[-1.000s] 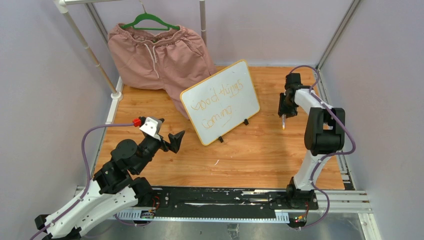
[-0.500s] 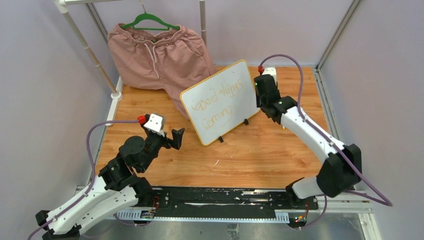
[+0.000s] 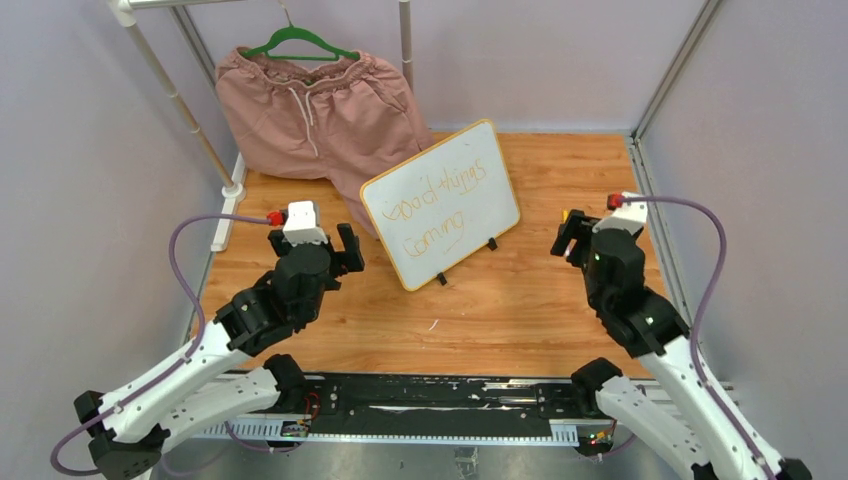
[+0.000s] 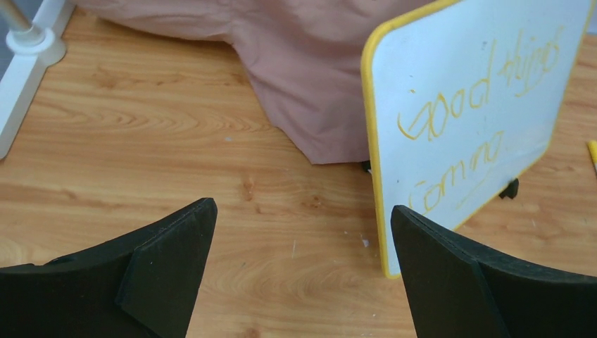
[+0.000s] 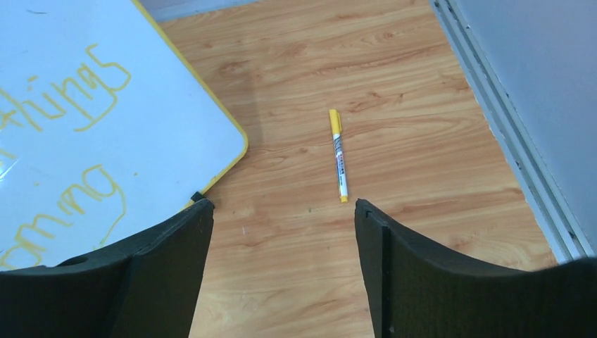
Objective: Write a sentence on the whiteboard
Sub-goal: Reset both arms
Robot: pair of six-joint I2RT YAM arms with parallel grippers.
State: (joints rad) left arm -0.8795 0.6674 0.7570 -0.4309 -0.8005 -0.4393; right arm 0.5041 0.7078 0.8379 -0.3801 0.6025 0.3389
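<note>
The whiteboard [image 3: 440, 205] stands tilted on its black clip feet at mid-table, yellow-framed. On it the sentence [image 3: 438, 200] reads "good things coming" in orange cursive, two lines. My left gripper [image 3: 313, 243] is left of the board, open and empty; the left wrist view shows its gripper [image 4: 301, 205] over bare wood, with the whiteboard [image 4: 479, 120] and sentence [image 4: 472, 105] ahead on the right. My right gripper [image 3: 598, 232] is right of the board, open and empty. In the right wrist view this gripper [image 5: 283, 202] faces a yellow-capped marker [image 5: 338, 155] lying beside the whiteboard [image 5: 84, 127].
Pink shorts [image 3: 310, 110] on a green hanger hang from a white rack [image 3: 190, 120] at the back left, their hem draping behind the board. Metal rails [image 3: 660, 200] edge the table on the right. Grey walls enclose the cell.
The right arm has risen well above the table, and its jaws have opened wide. The left gripper has turned toward the back.
</note>
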